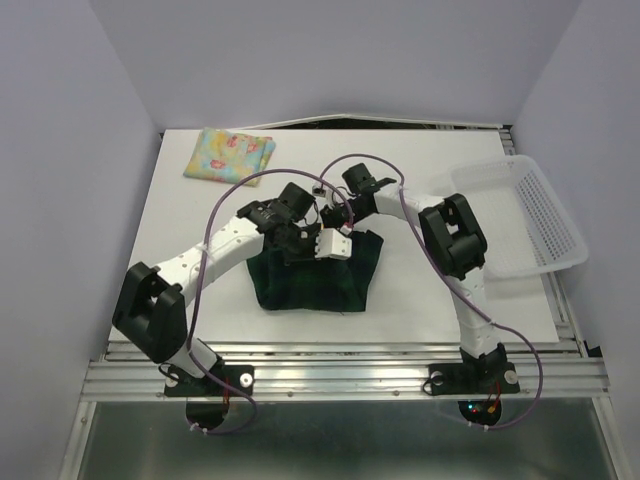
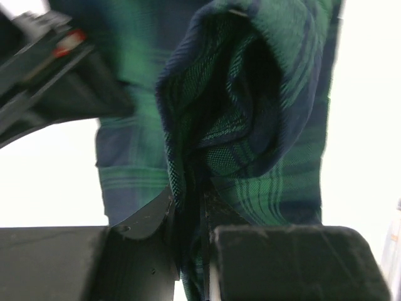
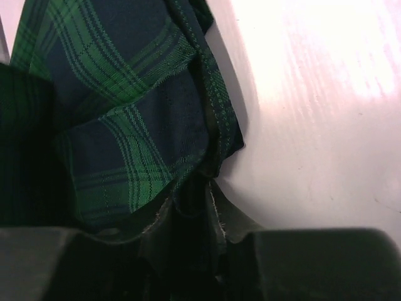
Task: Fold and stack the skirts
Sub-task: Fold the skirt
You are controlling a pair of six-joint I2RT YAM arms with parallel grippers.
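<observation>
The yellow flower skirt [image 1: 228, 155] lay folded in the upper left of the top view, so that one looked done. The plaid skirt [image 1: 315, 285] sat bunched in the middle of the desk [image 1: 420, 300], not yet folded or stacked. My left jaws and my right jaws were both clamped on its cloth. My wrist views showed that pinch. Only the top view showed the yellow flower skirt.
</observation>
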